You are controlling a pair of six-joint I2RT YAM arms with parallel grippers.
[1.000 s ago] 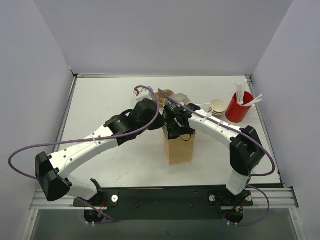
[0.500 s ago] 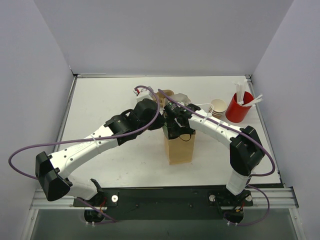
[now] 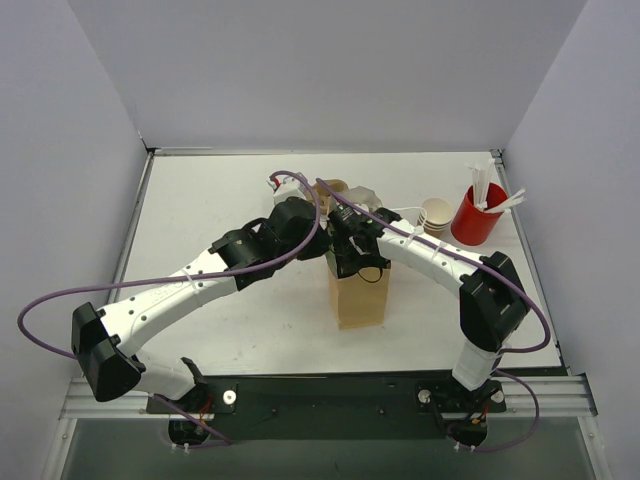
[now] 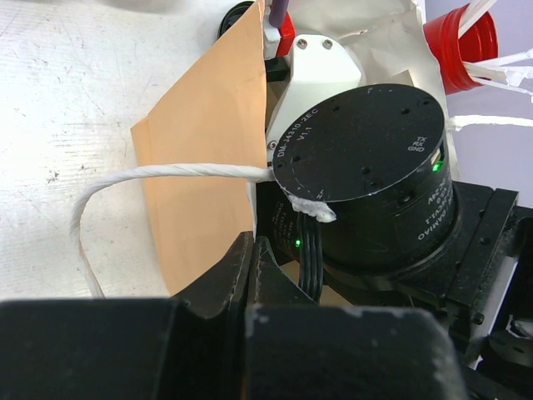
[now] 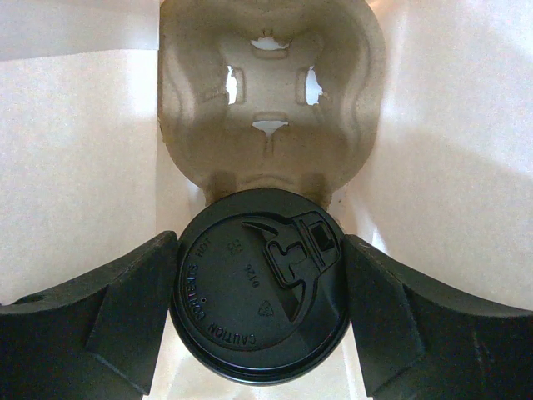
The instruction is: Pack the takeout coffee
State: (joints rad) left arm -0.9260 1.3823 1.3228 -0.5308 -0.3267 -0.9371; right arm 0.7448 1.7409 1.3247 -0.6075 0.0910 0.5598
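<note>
Coffee place: takeout coffee (image 5: 250, 275) is inside the paper bag (image 3: 358, 300), above the pulp cup carrier (image 5: 266, 92) on the bag's floor.
Right hand: right hand (image 5: 260, 287) is spread wide and grips the cup on both sides, upright for lowering.
Left hand: left hand (image 4: 250, 267) is clamped tight on the bag's rim below the cord handle (image 4: 166, 172), likely to hold the mouth open.
Coffee look: black sip lid (image 5: 275, 250) is seated and carries embossed caution lettering; the cup wall is hidden.

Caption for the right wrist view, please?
Right fingers clasp the black-lidded takeout coffee inside the paper bag, a moulded pulp cup carrier just beyond it.
</note>
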